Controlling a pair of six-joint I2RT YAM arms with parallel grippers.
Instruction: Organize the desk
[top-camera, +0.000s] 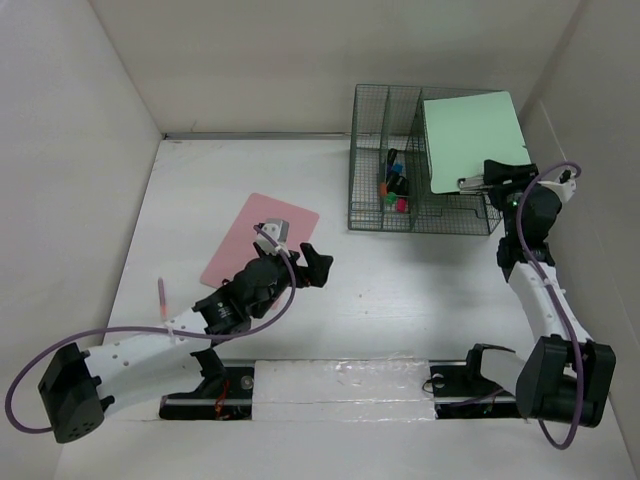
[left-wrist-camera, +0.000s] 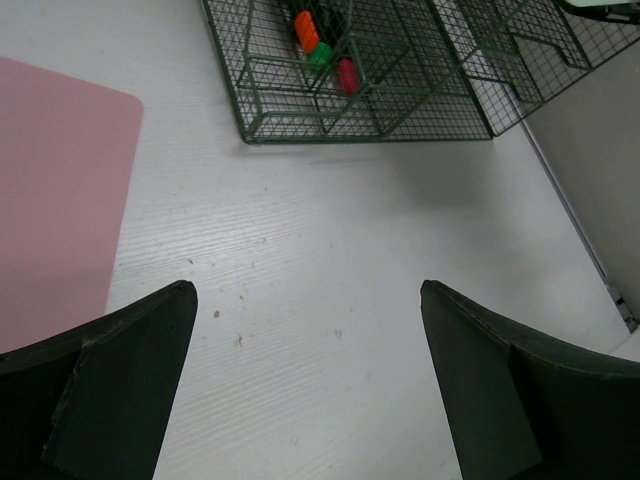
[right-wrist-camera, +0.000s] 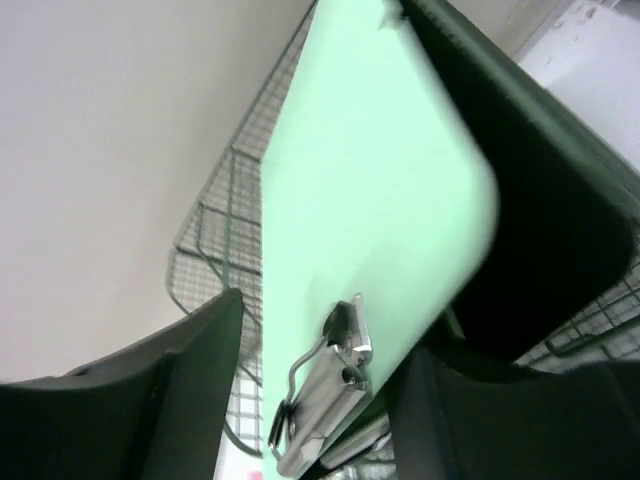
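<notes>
The white desk (top-camera: 400, 290) holds a green wire rack (top-camera: 370, 215) at the back right. A light green clipboard (top-camera: 470, 140) stands tilted in the rack's right section. My right gripper (top-camera: 478, 183) is at its metal clip end. In the right wrist view the clipboard (right-wrist-camera: 370, 200) sits between the spread fingers of the gripper (right-wrist-camera: 330, 300), with a gap on the left side. My left gripper (top-camera: 322, 268) is open and empty over bare desk, right of a pink sheet (top-camera: 260, 240). The left wrist view shows that gripper (left-wrist-camera: 307, 290), the pink sheet (left-wrist-camera: 50, 190) and the rack (left-wrist-camera: 350, 130).
Coloured markers (top-camera: 393, 185) lie in the rack's middle section; they also show in the left wrist view (left-wrist-camera: 320, 45). A pink pen (top-camera: 160, 297) lies at the desk's left side. White walls close in the back and both sides.
</notes>
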